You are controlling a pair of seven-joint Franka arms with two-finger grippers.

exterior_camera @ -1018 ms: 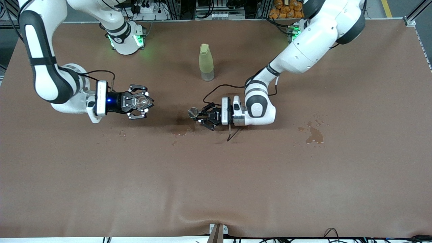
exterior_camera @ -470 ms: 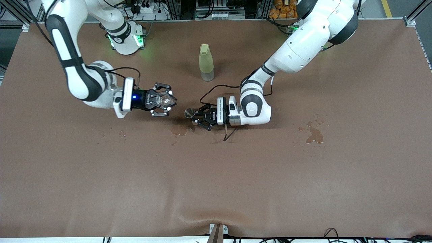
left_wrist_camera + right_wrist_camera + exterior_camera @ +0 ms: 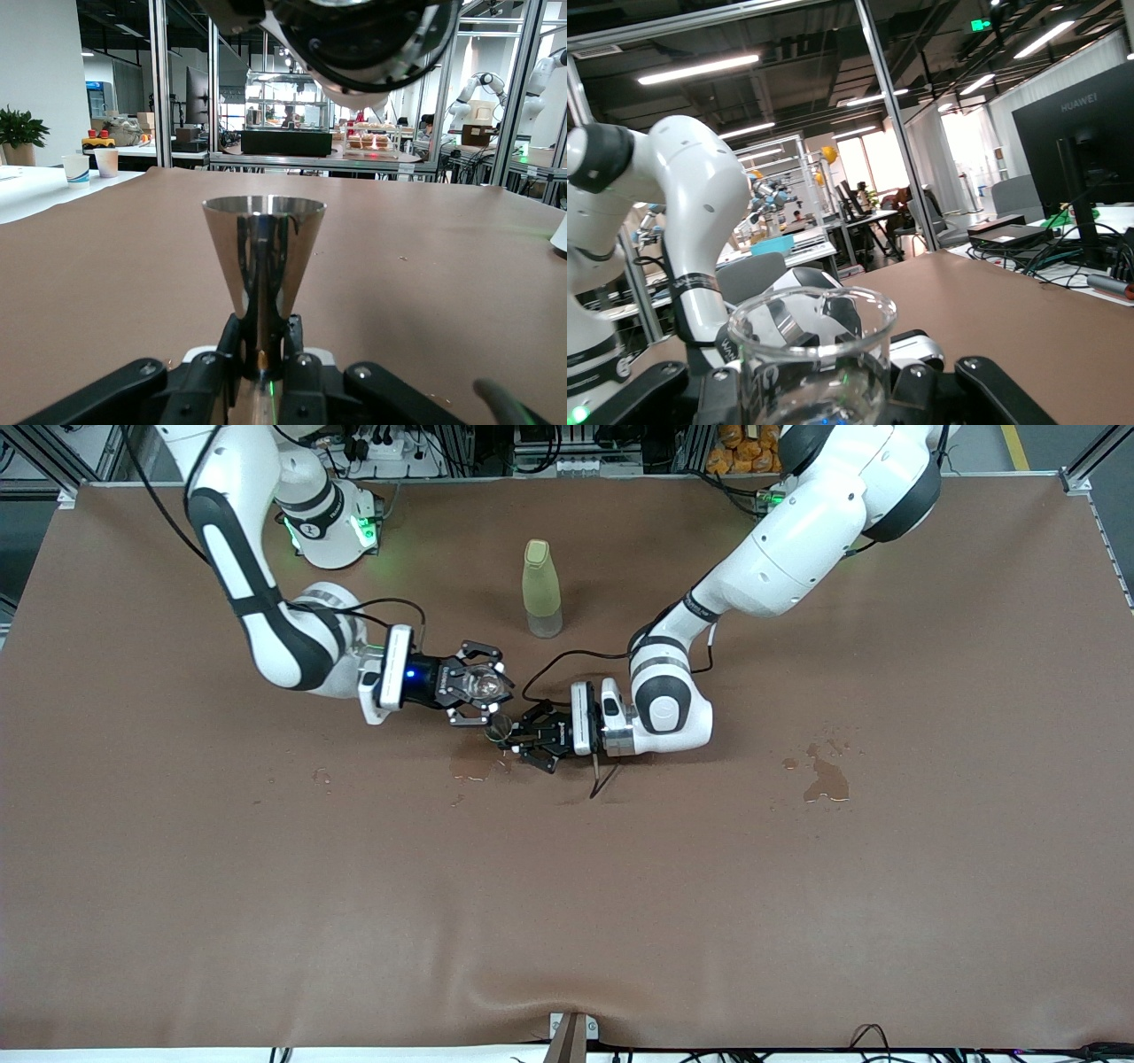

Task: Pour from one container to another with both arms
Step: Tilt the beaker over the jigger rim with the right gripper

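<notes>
— Has the right hand (image 3: 485, 687) moved? 
— Yes: clamped on the glass cup (image 3: 485, 683), it now meets the jigger (image 3: 499, 728) pinched by the left hand (image 3: 523, 737), above the surface (image 3: 620, 886).

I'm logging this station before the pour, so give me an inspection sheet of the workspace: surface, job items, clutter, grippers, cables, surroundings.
Surface: brown table cover, wet patches near the middle and toward the left arm's end.
Job's things: glass cup and metal jigger, both held upright, close together.
Clutter: yellow-green bottle, upright, farther from the front camera.
Grippers: right gripper shut on the cup; left gripper shut on the jigger's waist.
Cables: black cable looping off the left wrist.
Surroundings: lab benches, frames, a monitor.
</notes>
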